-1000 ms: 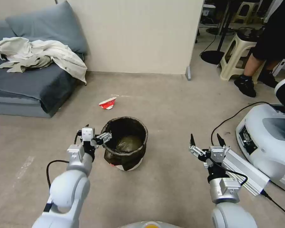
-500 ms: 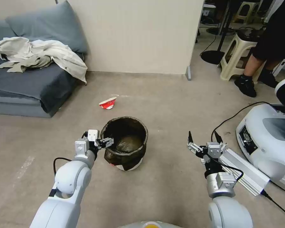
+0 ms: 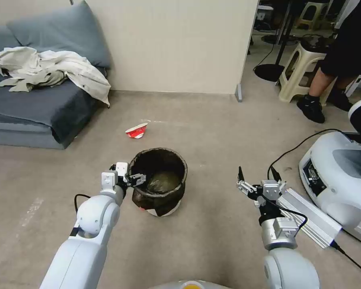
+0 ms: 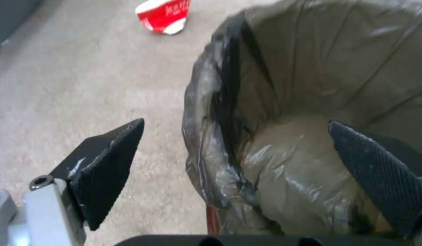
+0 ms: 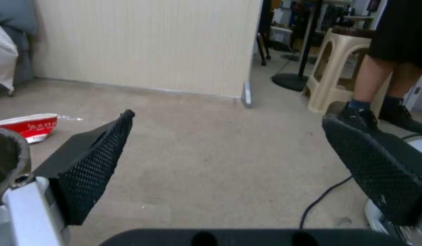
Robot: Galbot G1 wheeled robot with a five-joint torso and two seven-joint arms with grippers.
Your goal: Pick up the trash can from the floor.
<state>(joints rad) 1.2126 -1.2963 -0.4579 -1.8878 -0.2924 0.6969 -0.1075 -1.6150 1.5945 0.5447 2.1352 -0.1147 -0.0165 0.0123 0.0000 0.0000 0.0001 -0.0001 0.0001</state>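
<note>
With your left end effector (image 3: 134,178) spread wide astride the trash can (image 3: 159,180) rim at its 9 o'clock, one finger inside the liner and one outside, seat it lower before closing, since the can sits on the floor (image 3: 212,132); the right end effector (image 3: 256,178) idles open at 3 o'clock.

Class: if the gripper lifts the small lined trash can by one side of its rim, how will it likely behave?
The small white trash can with dark plastic liner looks nearly empty, so probably light. Held on one side by the open left gripper, it may tilt. The wrinkled liner could slip.
</note>
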